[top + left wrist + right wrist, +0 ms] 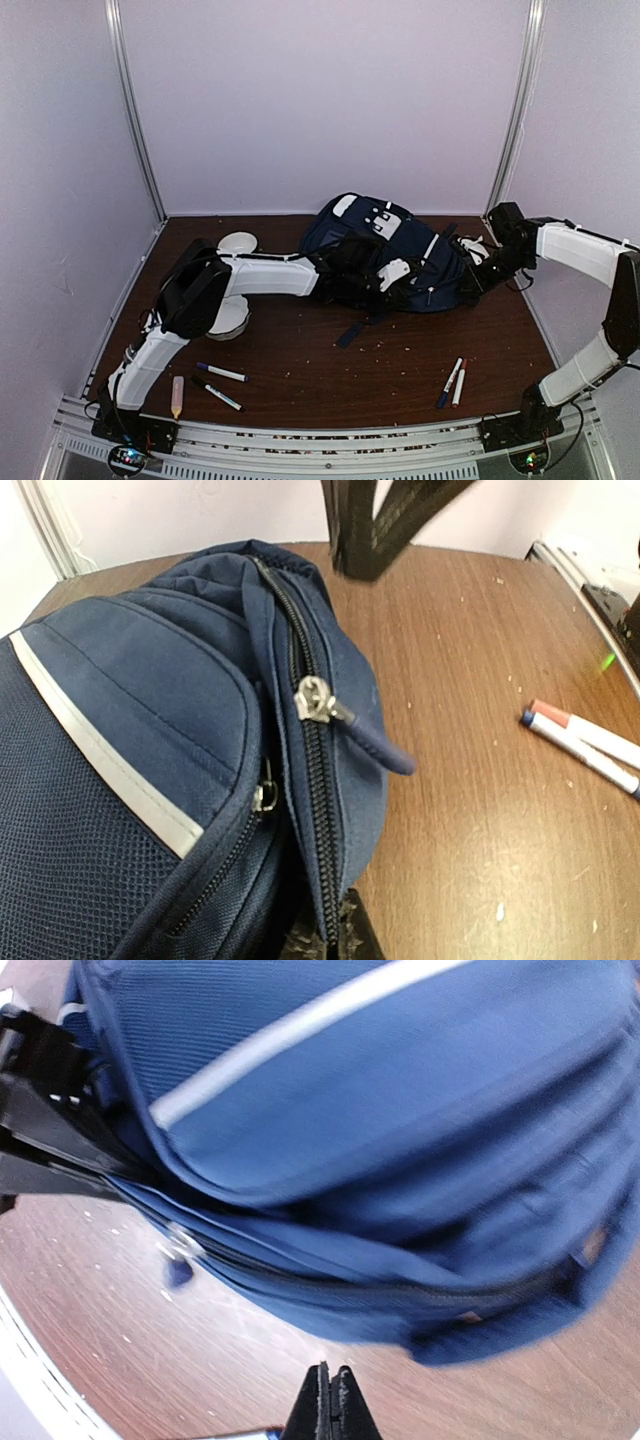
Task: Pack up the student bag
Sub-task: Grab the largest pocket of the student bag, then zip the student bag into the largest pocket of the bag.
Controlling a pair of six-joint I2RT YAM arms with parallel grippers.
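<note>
1. Student bag (435, 270): large navy-blue fabric backpack with thin white stripes and white buckle patches. Lies on the brown wooden table (400, 350), by the far edge, right of centre.
2. Silver zipper slider (312, 698) with navy cord pull. Sits on the bag's black zipper track, cord pointing out over the tabletop.
3. Left gripper (325, 938): jaws shut, tips against the bag's zipper seam. Fabric pinched or not: cannot tell.
4. Right gripper (332, 1370): jaws pressed together, nothing between them. Hangs just beside the bag's end nearest the right edge.
5. White round dish (237, 243). Sits near the far edge, left of the bag.
6. Second white round piece (232, 322). Partly hidden under the left arm.
7. Two white dark-capped markers (222, 372) and a pale orange tube (177, 395). Lie near the near-left corner.
8. Blue-capped marker (449, 383) and red-capped marker (460, 381). Lie side by side near the near edge, right of centre.
</note>
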